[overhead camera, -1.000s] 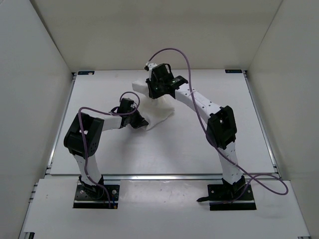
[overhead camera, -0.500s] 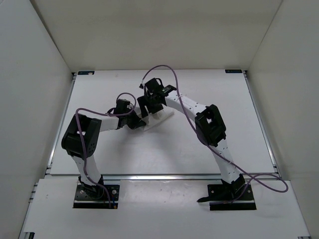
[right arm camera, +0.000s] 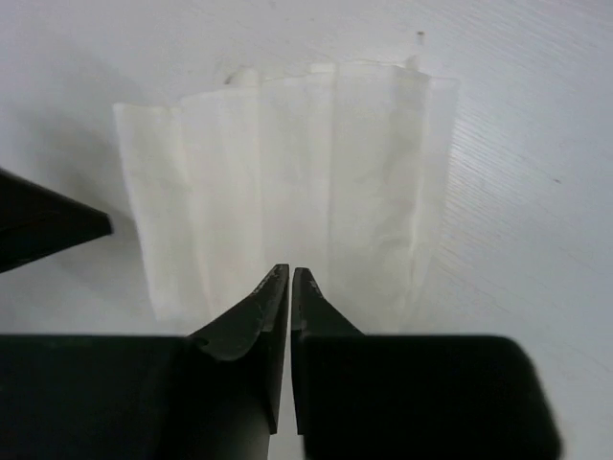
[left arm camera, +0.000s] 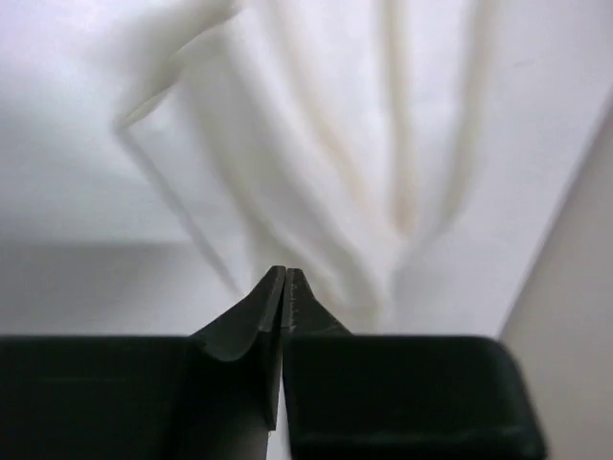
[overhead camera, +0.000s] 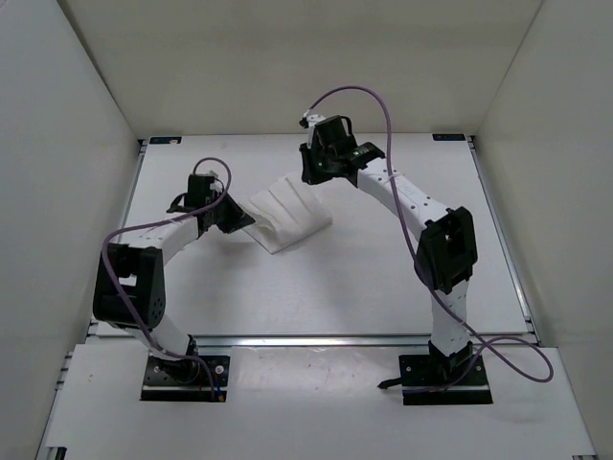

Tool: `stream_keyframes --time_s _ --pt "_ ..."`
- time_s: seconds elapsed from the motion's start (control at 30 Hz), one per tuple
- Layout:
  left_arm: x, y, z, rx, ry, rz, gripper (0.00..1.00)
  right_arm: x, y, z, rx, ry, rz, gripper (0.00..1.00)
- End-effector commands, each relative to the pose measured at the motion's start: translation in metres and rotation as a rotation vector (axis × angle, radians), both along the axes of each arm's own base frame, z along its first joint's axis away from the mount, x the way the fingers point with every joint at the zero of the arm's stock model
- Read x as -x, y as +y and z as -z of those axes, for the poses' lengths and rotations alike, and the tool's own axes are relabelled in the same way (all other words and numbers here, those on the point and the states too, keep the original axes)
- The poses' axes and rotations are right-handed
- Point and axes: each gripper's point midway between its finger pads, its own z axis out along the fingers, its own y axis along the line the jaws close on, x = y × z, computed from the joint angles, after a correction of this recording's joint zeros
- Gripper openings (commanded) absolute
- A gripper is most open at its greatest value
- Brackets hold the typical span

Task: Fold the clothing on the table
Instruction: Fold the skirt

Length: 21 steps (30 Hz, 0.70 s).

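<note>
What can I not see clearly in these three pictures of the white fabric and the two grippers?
1. Top view: whether the left gripper holds the thin white creased fabric piece; its black body covers the contact.
2. Left wrist view: the fabric's near edge, blurred and behind the shut fingers.
3. Right wrist view: a black wedge, cut off by the left edge.
4. Any view: how many layers the fabric has.

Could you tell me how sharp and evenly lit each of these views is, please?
Top external: evenly lit and sharp, though the clothing barely stands out against the table. Left wrist: the clothing looks soft and blurred. Right wrist: its creases and the table grain are crisp.
</note>
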Motion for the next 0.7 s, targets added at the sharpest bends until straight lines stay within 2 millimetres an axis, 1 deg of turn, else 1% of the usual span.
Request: stream_keyframes --time_s 0.0,0.03,0.07,0.1,0.13,0.17,0.2,0.23,0.27,0.3,0.33,0.37,0.4,0.43,0.47,0.5,0.53,0.57,0.6,0.63,0.67 --pt "-0.020 -0.018 -0.079 0.074 -0.233 0.145 0.17 -0.010 -0.023 0.022 0.038 -0.003 0.071 0.00" --pt "-0.025 -0.034 -0.097 0.131 -0.290 0.184 0.29 -0.008 -0.026 0.038 0.062 0.022 0.067 0.01" --pt "-0.024 -0.046 -0.106 0.171 -0.312 0.220 0.32 -0.005 -0.026 0.050 0.086 0.035 0.050 0.01" --pt "-0.025 -0.064 -0.114 0.200 -0.346 0.257 0.41 0.001 -0.020 0.062 0.096 0.057 0.025 0.00" --pt "-0.029 -0.073 -0.120 0.220 -0.379 0.261 0.52 0.006 -0.015 0.070 0.108 0.067 0.000 0.00" --pt "-0.024 -0.087 -0.117 0.245 -0.366 0.282 0.54 0.007 -0.019 0.077 0.120 0.082 -0.002 0.00" --pt "-0.024 -0.100 -0.123 0.268 -0.407 0.312 0.58 0.010 -0.010 0.080 0.109 0.082 -0.005 0.00" --pt "-0.028 -0.104 -0.126 0.302 -0.425 0.298 0.57 0.015 -0.005 0.088 0.106 0.097 -0.025 0.00" --pt "-0.019 -0.118 -0.118 0.331 -0.402 0.315 0.55 0.021 -0.001 0.094 0.096 0.116 -0.041 0.01" --pt "-0.018 -0.123 -0.107 0.312 -0.400 0.301 0.41 0.019 -0.001 0.094 0.076 0.113 -0.048 0.00" --pt "-0.017 -0.120 -0.093 0.278 -0.363 0.281 0.17 0.021 -0.002 0.102 0.071 0.125 -0.052 0.00" --pt "-0.016 -0.122 -0.076 0.218 -0.349 0.277 0.08 0.022 0.002 0.102 0.055 0.124 -0.058 0.00" --pt "-0.015 -0.112 -0.050 0.151 -0.280 0.239 0.00 0.021 0.002 0.104 0.048 0.126 -0.057 0.01" --pt "-0.011 -0.106 -0.035 0.115 -0.229 0.227 0.00 0.024 0.002 0.110 0.052 0.141 -0.058 0.00" --pt "-0.011 -0.100 -0.022 0.088 -0.209 0.209 0.00 0.020 0.000 0.112 0.048 0.140 -0.043 0.00" --pt "-0.007 -0.089 -0.004 0.061 -0.165 0.179 0.00 0.018 -0.003 0.116 0.049 0.150 -0.029 0.00" --pt "0.000 -0.083 0.008 0.059 -0.142 0.166 0.00 0.017 -0.006 0.118 0.044 0.160 -0.021 0.00" --pt "0.003 -0.077 0.015 0.055 -0.120 0.155 0.00 0.014 -0.010 0.123 0.037 0.170 -0.006 0.01" --pt "0.003 -0.070 0.021 0.028 -0.106 0.130 0.00 0.015 -0.011 0.121 0.024 0.174 -0.002 0.00" --pt "0.007 -0.066 0.026 -0.005 -0.091 0.130 0.00 0.012 -0.016 0.124 0.023 0.174 0.009 0.00" --pt "0.009 -0.062 0.031 -0.035 -0.075 0.134 0.00 0.010 -0.017 0.121 0.012 0.163 0.011 0.00"
